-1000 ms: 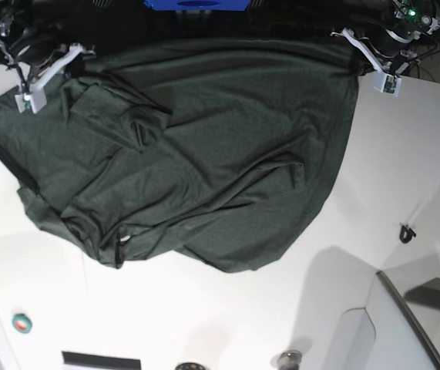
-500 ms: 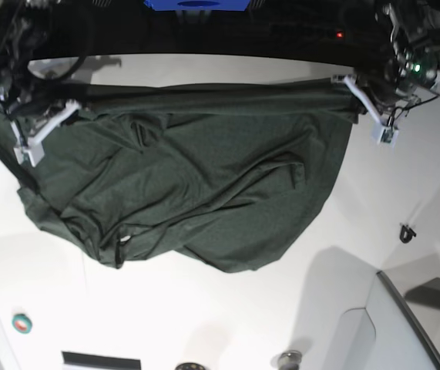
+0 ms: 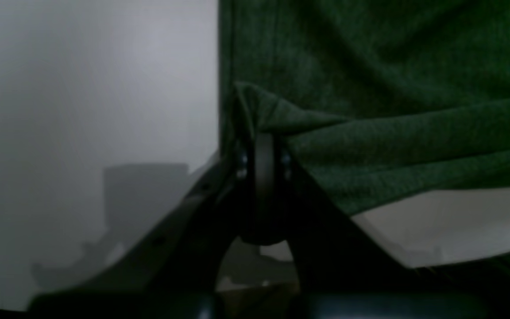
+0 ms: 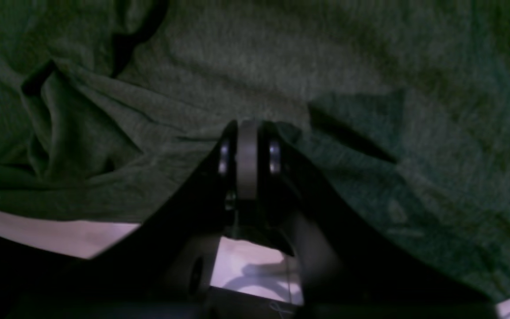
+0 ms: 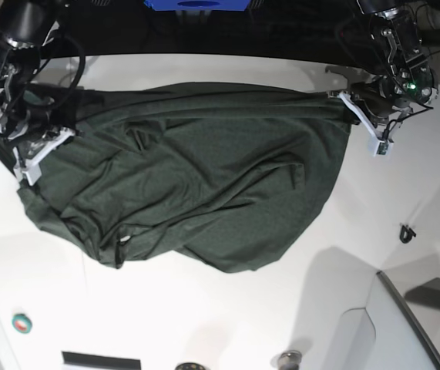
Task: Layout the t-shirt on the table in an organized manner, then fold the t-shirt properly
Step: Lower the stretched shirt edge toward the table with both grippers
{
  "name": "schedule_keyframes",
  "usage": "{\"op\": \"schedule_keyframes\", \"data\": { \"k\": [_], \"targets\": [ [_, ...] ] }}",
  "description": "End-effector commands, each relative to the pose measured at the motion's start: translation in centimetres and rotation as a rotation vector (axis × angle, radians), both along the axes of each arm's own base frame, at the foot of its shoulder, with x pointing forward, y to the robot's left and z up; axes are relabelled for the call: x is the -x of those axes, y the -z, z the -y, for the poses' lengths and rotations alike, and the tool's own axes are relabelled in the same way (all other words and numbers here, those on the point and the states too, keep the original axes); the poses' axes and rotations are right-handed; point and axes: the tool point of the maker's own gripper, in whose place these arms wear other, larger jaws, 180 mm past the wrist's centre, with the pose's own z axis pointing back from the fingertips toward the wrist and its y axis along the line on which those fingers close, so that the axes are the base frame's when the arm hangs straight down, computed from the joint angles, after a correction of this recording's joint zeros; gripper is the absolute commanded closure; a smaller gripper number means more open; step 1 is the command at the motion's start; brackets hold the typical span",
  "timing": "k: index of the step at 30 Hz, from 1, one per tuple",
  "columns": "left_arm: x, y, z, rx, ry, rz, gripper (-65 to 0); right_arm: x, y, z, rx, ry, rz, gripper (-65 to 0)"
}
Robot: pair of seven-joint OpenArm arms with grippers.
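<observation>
While the base view shows the whole dark green t-shirt (image 5: 189,185) crumpled across the white table (image 5: 204,308), long axis running side to side, both it and the wrist views show the left gripper (image 3: 261,133) and right gripper (image 4: 248,133) clamped on its edge. Both wrist views are dim, and bunched folds hide the garment's sleeves and collar.

In both wrist views the t-shirt (image 3: 392,133) runs past the frame edges. The left wrist background at 9 o'clock is blurred grey. The t-shirt hides the tabletop (image 5: 227,308) beneath.
</observation>
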Motion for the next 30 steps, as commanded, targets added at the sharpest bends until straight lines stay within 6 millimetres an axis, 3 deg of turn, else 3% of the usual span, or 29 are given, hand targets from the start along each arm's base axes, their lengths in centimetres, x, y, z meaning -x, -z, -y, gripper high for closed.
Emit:
{"op": "schedule_keyframes", "data": {
  "k": [1, 4, 9, 10, 15, 21, 25, 27, 30],
  "targets": [
    [-1.0, -1.0, -0.4, -0.008, 0.003, 0.040, 0.0, -1.6, -1.2, 0.6, 0.010, 0.009, 0.054, -3.0],
    [-1.6, -1.2, -0.4, -0.008, 0.003, 0.052, 0.0, -2.3, -1.5, 0.6, 0.010, 0.009, 0.068, -7.4],
    [-1.6, -1.2, -0.2, 0.001, 0.000, 0.053, 0.0, -2.5, -1.8, 0.6, 0.011, 0.009, 0.077, -36.6],
    [-1.7, -1.2, -0.1, 0.004, -0.001, 0.056, -1.5, -2.4, -1.8, 0.6, 0.011, 0.008, 0.078, -39.6],
    [-3.0, -2.0, -0.1, 0.007, -0.007, 0.092, -15.1, -2.6, -1.8, 0.6, 0.011, 0.015, 0.103, -38.4],
    [-6.0, -2.8, 0.8, 0.040, -0.016, 0.146, -16.3, -1.7, -2.0, 1.0, 0.037, 0.026, 0.137, -38.4],
    [-7.0, -4.3, 1.2, 0.029, -0.010, 0.194, -16.1, -1.5, -4.6, 1.0, 0.044, 0.023, 0.219, -38.4],
    [-6.0, -4.7, 0.9, 0.002, -0.001, 0.195, -16.3, -1.2, -6.2, 0.9, 0.037, 0.018, 0.269, -38.4],
    [-2.6, -4.3, -0.8, -0.032, -0.037, 0.155, -16.5, -0.8, -8.0, 1.0, 0.068, 0.002, 0.315, -38.4]
  ]
}}
